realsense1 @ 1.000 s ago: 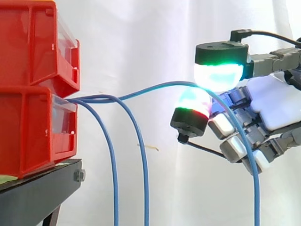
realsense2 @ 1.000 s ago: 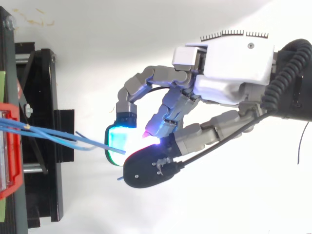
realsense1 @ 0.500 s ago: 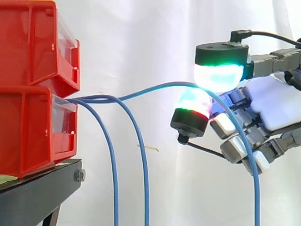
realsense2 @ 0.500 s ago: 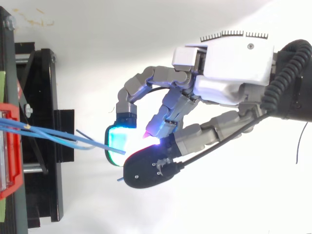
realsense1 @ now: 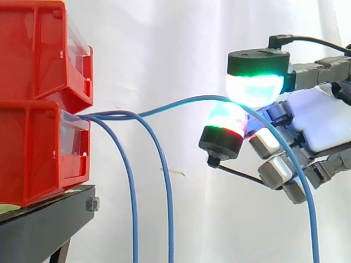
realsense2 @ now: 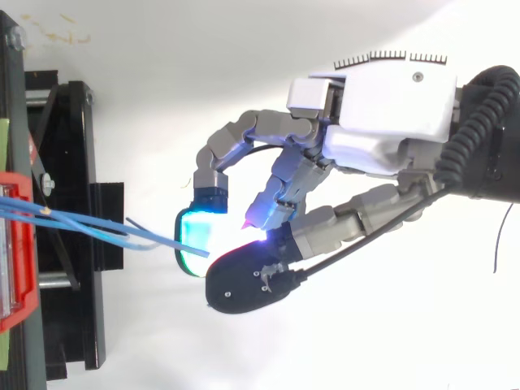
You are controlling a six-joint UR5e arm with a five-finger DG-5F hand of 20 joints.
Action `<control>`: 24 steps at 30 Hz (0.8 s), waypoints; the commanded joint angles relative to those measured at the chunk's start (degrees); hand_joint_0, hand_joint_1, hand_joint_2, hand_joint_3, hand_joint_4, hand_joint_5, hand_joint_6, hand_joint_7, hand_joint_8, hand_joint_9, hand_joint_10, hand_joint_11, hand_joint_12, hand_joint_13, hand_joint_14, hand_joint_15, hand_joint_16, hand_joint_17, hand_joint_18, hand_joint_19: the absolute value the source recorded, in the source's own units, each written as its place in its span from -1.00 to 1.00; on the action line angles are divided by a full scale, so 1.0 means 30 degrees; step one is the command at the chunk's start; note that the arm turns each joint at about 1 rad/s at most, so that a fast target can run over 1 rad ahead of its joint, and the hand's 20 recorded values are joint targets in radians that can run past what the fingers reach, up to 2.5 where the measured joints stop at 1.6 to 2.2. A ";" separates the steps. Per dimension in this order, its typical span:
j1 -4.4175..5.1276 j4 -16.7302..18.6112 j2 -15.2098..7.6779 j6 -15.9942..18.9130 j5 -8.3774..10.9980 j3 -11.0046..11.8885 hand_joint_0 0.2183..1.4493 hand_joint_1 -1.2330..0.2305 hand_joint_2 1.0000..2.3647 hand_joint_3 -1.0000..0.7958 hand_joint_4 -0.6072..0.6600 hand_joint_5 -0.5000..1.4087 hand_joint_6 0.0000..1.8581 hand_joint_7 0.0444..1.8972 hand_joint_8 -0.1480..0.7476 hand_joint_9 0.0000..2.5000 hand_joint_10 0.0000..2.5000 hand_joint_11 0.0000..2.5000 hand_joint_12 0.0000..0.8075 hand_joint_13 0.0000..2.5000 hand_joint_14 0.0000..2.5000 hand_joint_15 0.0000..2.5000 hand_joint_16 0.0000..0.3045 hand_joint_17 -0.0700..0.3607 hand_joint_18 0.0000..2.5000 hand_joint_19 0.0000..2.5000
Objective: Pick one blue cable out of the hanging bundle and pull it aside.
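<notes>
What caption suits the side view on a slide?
Robot hand pinches one thin blue cable between glowing pads, apart from two others hanging from the lower red plastic bin.

White curtain [realsense1: 164, 49], apparently in loose folds.

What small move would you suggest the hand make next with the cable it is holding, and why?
Probably draw the hand sideways, away from the red bins. Its glowing pads already pinch one blue cable, lifted clear of the other two cables, which hang down near the bins. More travel should widen that gap.
</notes>
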 commanded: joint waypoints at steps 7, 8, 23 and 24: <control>-0.0019 0.0003 0.0002 0.0000 0.0000 -0.0012 -0.36 -0.58 -0.98 0.27 -0.20 -0.49 -0.01 0.04 -0.03 -0.04 -0.99 -0.66 0.00 -0.15 -0.98 -0.45 -0.64 -0.10 -0.27 -0.47; 0.0010 0.0003 0.0002 0.0000 0.0000 -0.0012 -0.36 -0.58 -0.98 0.27 -0.20 -0.49 -0.01 0.05 -0.03 -0.03 -0.99 -0.66 0.00 -0.15 -0.98 -0.45 -0.64 -0.10 -0.27 -0.47; -0.0019 0.0003 -0.0027 0.0000 0.0000 -0.0012 -0.36 -0.58 -0.98 0.27 -0.19 -0.49 -0.01 0.05 -0.02 -0.03 -0.99 -0.65 0.00 -0.15 -0.98 -0.44 -0.64 -0.10 -0.27 -0.47; 0.0010 0.0003 0.0002 0.0000 0.0000 -0.0012 -0.36 -0.58 -0.98 0.27 -0.20 -0.49 -0.01 0.05 -0.02 -0.03 -0.99 -0.65 0.00 -0.15 -0.98 -0.44 -0.63 -0.09 -0.26 -0.47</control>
